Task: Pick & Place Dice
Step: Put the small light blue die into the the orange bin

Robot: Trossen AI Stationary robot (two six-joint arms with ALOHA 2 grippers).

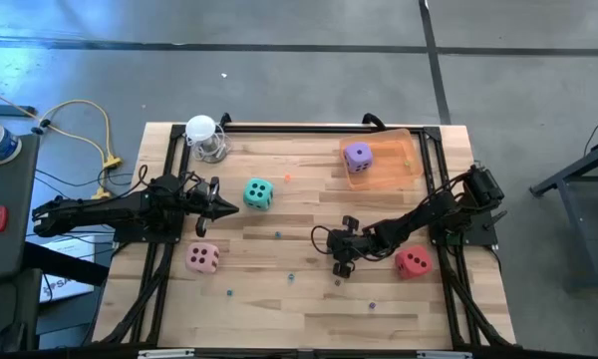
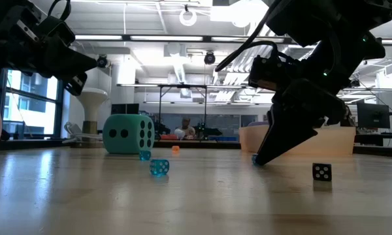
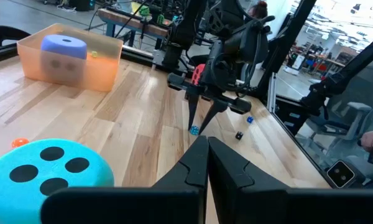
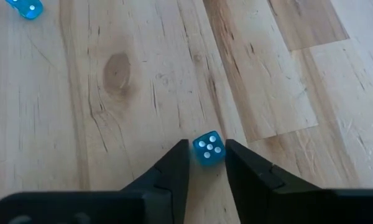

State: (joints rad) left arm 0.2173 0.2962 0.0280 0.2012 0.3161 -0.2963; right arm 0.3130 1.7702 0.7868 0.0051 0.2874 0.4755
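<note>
**One die binned, three big dice left on the tabletop**

The purple die (image 1: 358, 156) sits inside the orange bin (image 1: 411, 142) at the far edge of the tabletop (image 1: 279, 299), so that part looks done. The teal die (image 1: 258, 194), the pink die (image 1: 202, 258) and the red die (image 1: 413, 262) lie on the wood outside the bin.

The right tool (image 4: 206, 163) is down at the tabletop near the middle, its fingers narrowed around a tiny blue die (image 4: 207, 149) with white pips; they stand just beside its faces, and I cannot tell whether they press it yet. That is a small die, not one of the large ones; the red die lies just beside that arm.

The left tool (image 1: 229, 206) hovers fully closed and empty, just beside the teal die.

No brand, label or readable writing shows on the dice.
</note>
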